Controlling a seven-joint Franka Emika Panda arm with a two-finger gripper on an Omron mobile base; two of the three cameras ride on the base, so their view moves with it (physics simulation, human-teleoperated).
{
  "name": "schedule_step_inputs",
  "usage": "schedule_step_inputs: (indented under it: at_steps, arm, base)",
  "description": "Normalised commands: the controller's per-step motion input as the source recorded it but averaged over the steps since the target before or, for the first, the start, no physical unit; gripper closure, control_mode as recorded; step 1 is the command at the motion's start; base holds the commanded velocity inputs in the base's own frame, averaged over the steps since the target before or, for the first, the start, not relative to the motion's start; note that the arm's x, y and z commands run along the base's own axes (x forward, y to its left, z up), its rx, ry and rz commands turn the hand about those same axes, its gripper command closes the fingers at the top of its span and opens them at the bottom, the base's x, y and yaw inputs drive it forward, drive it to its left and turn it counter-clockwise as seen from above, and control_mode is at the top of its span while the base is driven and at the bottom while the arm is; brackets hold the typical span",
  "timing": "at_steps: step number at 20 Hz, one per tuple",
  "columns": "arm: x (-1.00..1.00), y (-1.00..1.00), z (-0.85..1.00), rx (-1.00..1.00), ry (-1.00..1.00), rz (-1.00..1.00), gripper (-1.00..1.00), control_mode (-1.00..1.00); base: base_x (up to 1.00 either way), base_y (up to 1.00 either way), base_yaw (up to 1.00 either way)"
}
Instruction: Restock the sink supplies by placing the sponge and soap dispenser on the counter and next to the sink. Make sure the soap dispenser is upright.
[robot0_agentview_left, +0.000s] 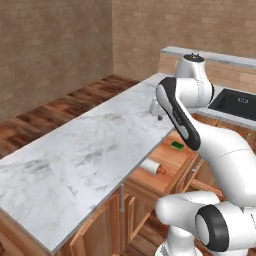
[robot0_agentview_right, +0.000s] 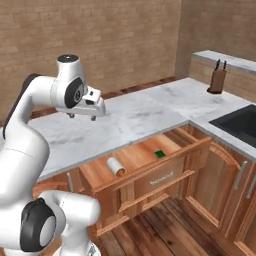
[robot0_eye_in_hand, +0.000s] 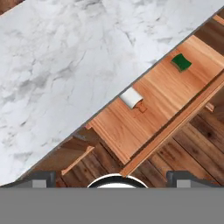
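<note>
The green sponge (robot0_eye_in_hand: 181, 61) lies flat in an open wooden drawer (robot0_eye_in_hand: 153, 109) below the counter (robot0_eye_in_hand: 65, 65). The white soap dispenser (robot0_eye_in_hand: 132, 98) lies on its side in the same drawer, its orange-brown pump pointing toward the drawer front. From the base cameras, the sponge (robot0_agentview_right: 160, 154) sits toward the sink side and the soap dispenser (robot0_agentview_right: 116, 166) toward the other end. My gripper (robot0_agentview_right: 82, 117) hangs open above the counter (robot0_agentview_right: 130, 120), near its front edge and over the drawer, holding nothing. The dark sink (robot0_agentview_right: 239, 125) is set into the counter at the right.
A brown knife block (robot0_agentview_right: 216, 80) stands on the counter's far right corner. The pulled-out drawer front (robot0_agentview_right: 160, 175) juts into the aisle over the wooden floor. Brick walls lie behind. Cabinet doors (robot0_agentview_right: 220, 175) sit under the sink.
</note>
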Motion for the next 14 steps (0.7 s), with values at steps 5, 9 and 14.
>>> schedule_step_inputs:
  at_steps: [5, 9, 14]
  arm:
    - [0.00, 0.00, 0.00, 0.00, 0.00, 0.00, -1.00, 1.00]
    - [0.00, 0.00, 0.00, 0.00, 0.00, 0.00, -1.00, 1.00]
    - [0.00, 0.00, 0.00, 0.00, 0.00, 0.00, -1.00, 1.00]
  base:
    - [0.02, -0.74, -0.05]
    - [0.06, -0.34, 0.01]
    - [0.00, -1.00, 0.04]
